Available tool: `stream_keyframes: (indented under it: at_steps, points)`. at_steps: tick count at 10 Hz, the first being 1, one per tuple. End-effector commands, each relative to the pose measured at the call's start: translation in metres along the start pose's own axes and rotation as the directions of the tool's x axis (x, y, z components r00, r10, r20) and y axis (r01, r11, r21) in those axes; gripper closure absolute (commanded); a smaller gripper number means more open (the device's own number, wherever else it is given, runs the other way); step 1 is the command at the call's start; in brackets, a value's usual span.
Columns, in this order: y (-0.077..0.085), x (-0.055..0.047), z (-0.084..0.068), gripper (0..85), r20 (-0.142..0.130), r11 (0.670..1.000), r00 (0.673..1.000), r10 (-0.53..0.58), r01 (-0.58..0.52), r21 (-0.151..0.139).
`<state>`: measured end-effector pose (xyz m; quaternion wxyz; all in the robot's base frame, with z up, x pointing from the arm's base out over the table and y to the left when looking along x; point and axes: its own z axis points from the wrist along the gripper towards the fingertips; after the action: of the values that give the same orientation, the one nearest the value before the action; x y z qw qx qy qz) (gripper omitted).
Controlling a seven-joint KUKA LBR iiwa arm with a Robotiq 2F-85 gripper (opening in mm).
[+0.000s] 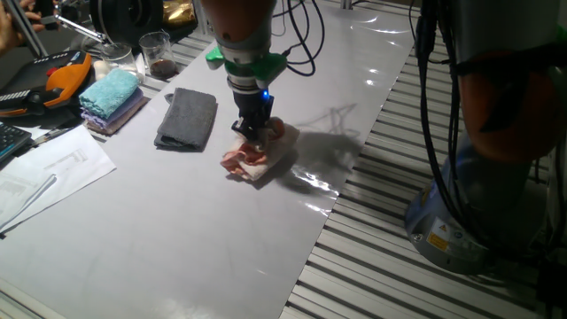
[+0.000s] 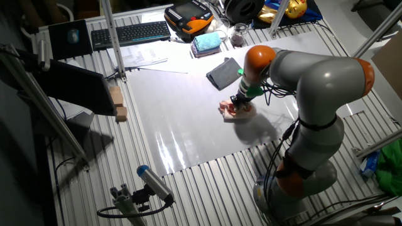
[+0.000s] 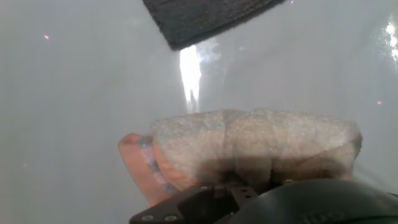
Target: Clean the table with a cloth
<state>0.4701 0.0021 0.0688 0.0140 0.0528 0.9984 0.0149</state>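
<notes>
Glossy grey-white bench [image 1: 177,230] carries the pink terry cloth [image 1: 251,159] near its middle, beside a dark grey cloth [image 1: 187,118]. Hand [image 1: 255,133] presses down, apparently closed on the pink cloth. Wiping looks underway; next, drag it across bare surface.

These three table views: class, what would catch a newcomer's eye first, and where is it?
First, the orange-jointed grey arm reaching down over the table, its gripper pressed onto the pink cloth near the middle. Next, the dark grey cloth lying flat just behind it, and the folded teal towel at the cluttered far edge.
</notes>
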Motion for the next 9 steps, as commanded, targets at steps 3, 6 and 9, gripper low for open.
stream_keyframes:
  at_steps: [3,6,9]
  points:
    - [0.0024,0.0008,-0.001,17.0,0.015,0.999,0.999,0.042,-0.043,0.009]
    - [0.0037,0.0006,-0.0021,0.0,0.033,0.996,0.995,0.089,-0.09,0.01]
    - [0.003,-0.0071,-0.0078,0.0,0.052,0.996,0.995,0.088,-0.089,0.028]
